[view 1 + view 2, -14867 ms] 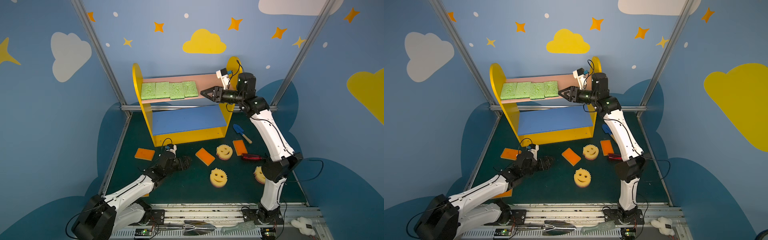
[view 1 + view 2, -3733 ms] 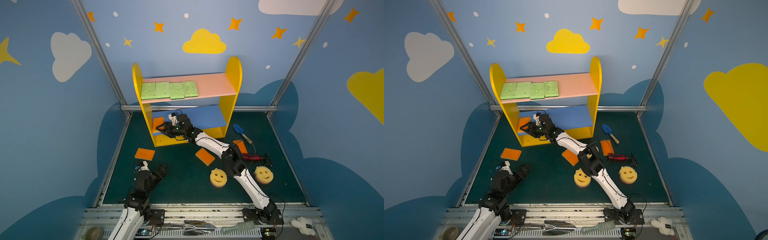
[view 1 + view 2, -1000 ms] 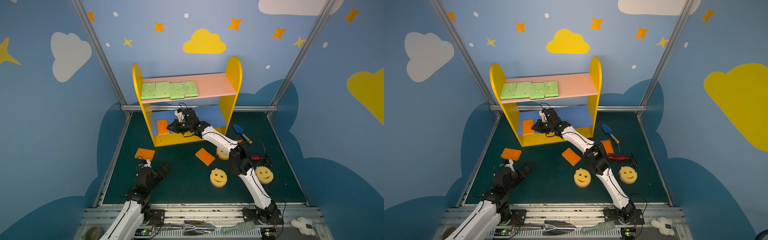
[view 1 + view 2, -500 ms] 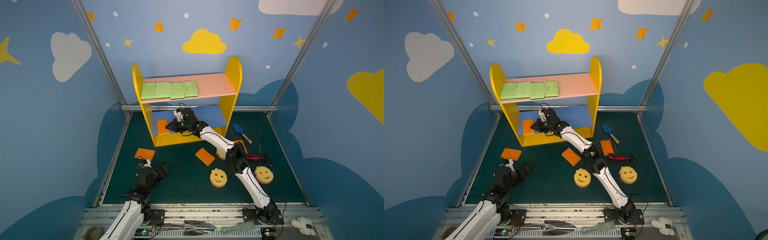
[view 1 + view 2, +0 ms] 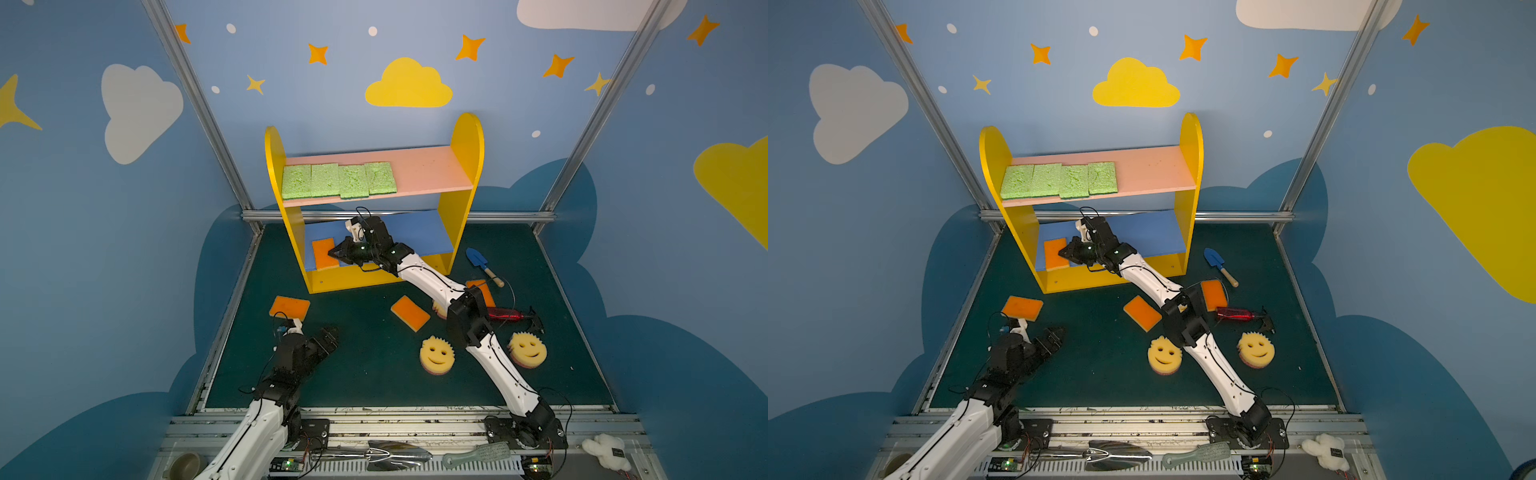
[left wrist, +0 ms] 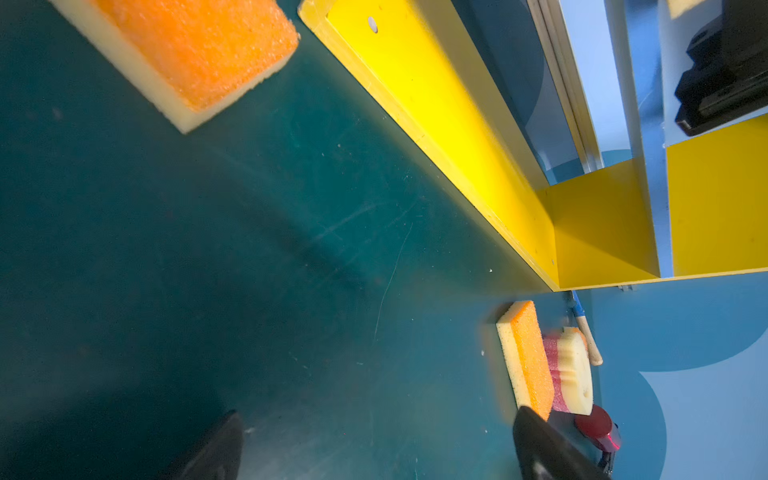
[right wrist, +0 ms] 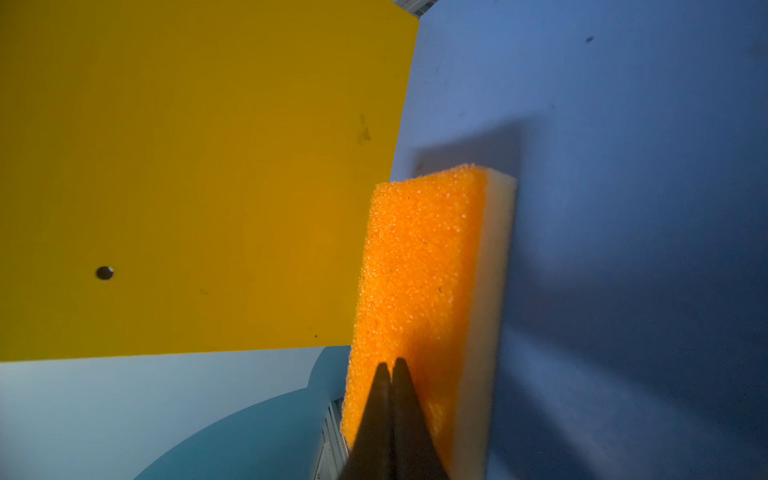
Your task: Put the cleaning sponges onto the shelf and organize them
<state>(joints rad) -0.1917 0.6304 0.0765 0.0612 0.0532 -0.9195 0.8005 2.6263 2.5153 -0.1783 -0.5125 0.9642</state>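
An orange-topped yellow rectangular sponge (image 5: 323, 254) lies on the blue lower board (image 5: 415, 237) of the yellow-sided wooden shelf (image 5: 467, 137). The right gripper (image 5: 333, 252), tips pinched together and empty, seemingly squares it up. The left gripper (image 5: 327, 340) gapes empty before the shelf.

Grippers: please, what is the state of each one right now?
Left gripper: open, holding nothing.
Right gripper: shut, holding nothing, tips by the orange sponge.
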